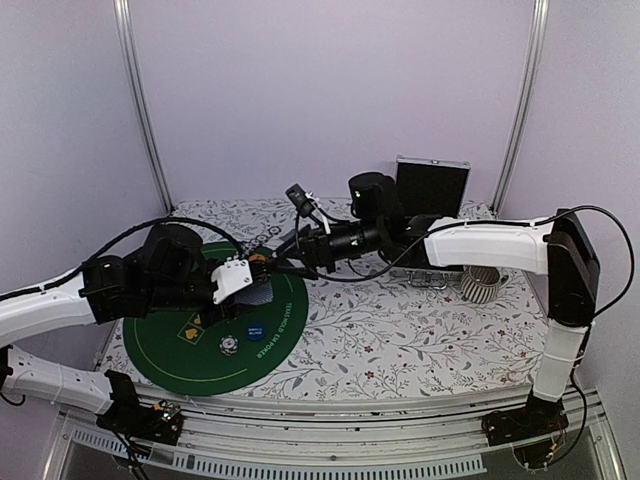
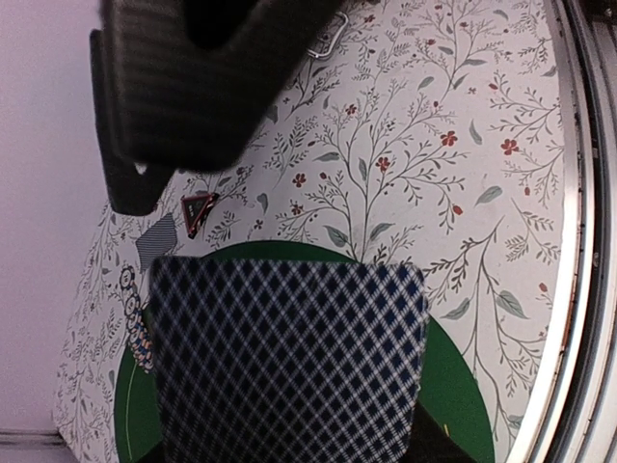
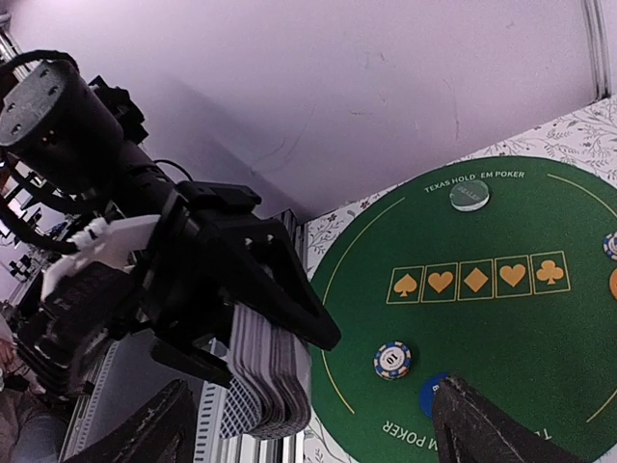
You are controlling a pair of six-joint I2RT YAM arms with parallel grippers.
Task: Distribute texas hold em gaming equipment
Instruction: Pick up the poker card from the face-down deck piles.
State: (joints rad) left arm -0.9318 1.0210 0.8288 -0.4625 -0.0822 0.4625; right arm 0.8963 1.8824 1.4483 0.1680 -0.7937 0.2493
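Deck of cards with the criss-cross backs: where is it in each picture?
Top external: the deck is left of middle, over the far edge of the green mat.
Left wrist: the deck fills the lower middle, its patterned back facing the camera.
Right wrist: the deck is at the bottom, left of middle, seen edge-on.
Shared landmark: the green mat, lower left in top external, bottom in left wrist, right side in right wrist.

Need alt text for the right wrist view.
The left gripper holds a deck of cards beside a round green poker mat. On it lie a striped chip and a pale disc; the right gripper, open, frames the bottom.
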